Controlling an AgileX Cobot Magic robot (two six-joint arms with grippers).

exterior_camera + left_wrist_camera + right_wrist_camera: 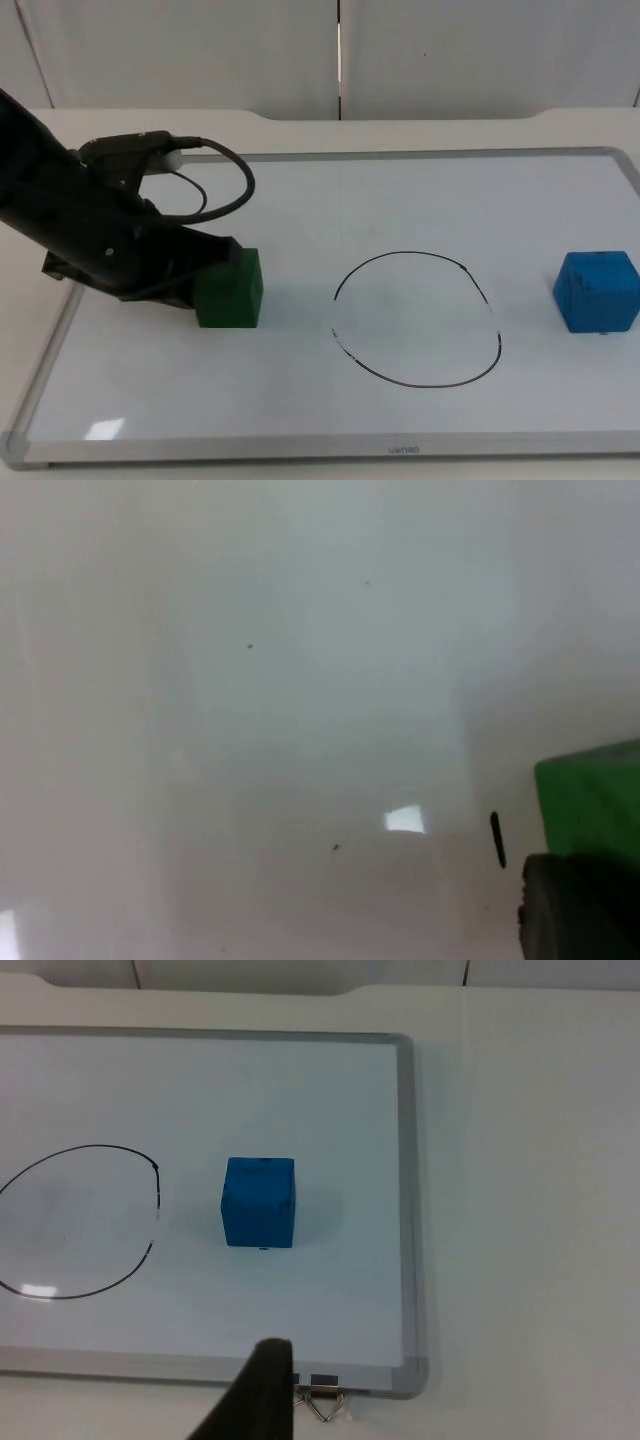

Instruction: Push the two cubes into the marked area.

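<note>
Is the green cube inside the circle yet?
No. The green cube sits left of the circle, apart from its line.

Small maker's mark on whiteboard frame (404, 451) (too tiny to read)

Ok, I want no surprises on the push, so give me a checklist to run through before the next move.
1. Left gripper against the green cube, on its side away from the circle: ok.
2. Board between green cube and circle free of things: ok.
3. Green cube inside the circle: not ok, still outside.
4. Blue cube inside the circle: not ok, it sits beyond the circle's far side, untouched.
5. Right gripper waits off the board's edge, in front of the blue cube: ok.
6. Left gripper's fingers open or shut: cannot tell.
</note>
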